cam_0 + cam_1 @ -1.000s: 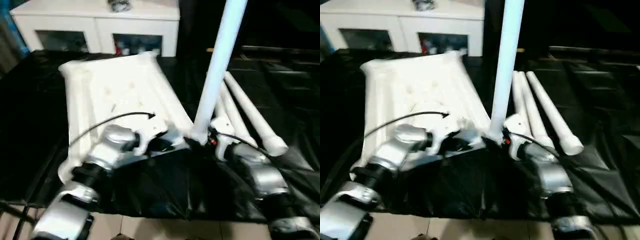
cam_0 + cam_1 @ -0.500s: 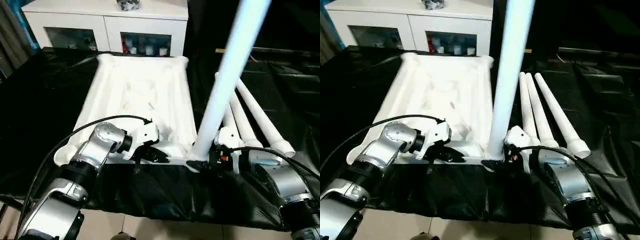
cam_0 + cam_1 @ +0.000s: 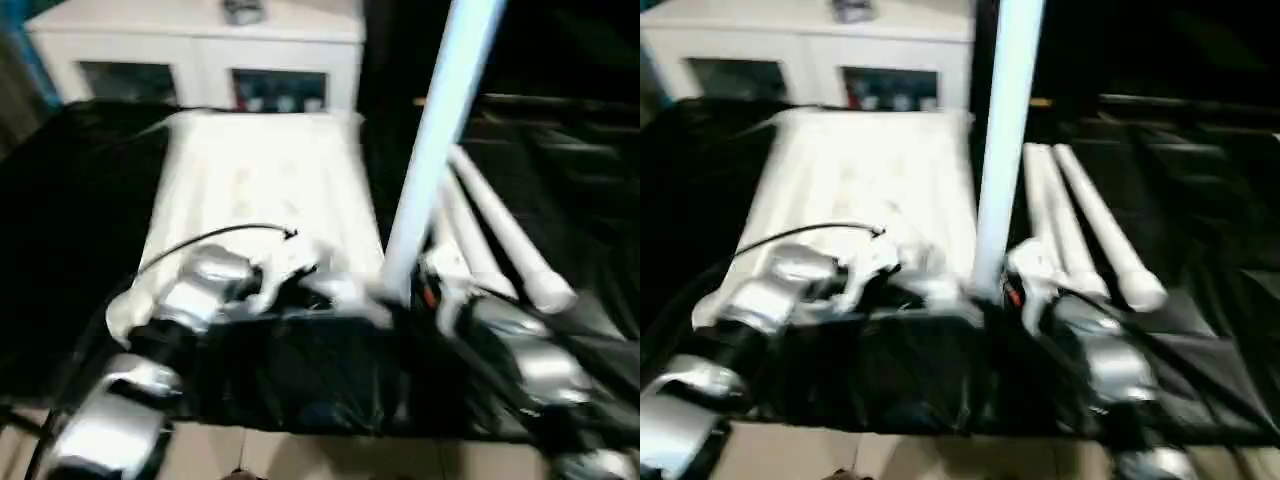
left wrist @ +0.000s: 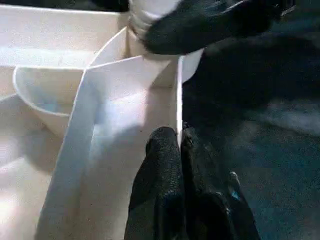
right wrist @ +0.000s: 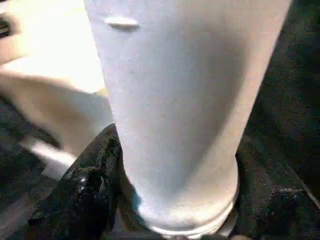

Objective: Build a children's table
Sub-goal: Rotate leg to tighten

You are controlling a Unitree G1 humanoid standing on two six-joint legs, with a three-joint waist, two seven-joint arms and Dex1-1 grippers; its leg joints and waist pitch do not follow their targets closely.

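Left gripper (image 4: 179,150) clenched on thin side wall of upturned tabletop (image 3: 260,175), near its corner socket. Right gripper (image 5: 172,200) grasping base of upright leg (image 3: 430,150). Three spare legs (image 3: 1085,225) lie beyond right gripper on black-covered worktop (image 3: 70,220).

the tabletop (image 3: 260,180) lies underside up at the middle of the black sheet (image 3: 60,220). one leg (image 3: 432,150) stands upright at its near corner, toward four o'clock. three more legs (image 3: 495,235) lie side by side at three o'clock. a cabinet (image 3: 200,55) stands behind at twelve o'clock.
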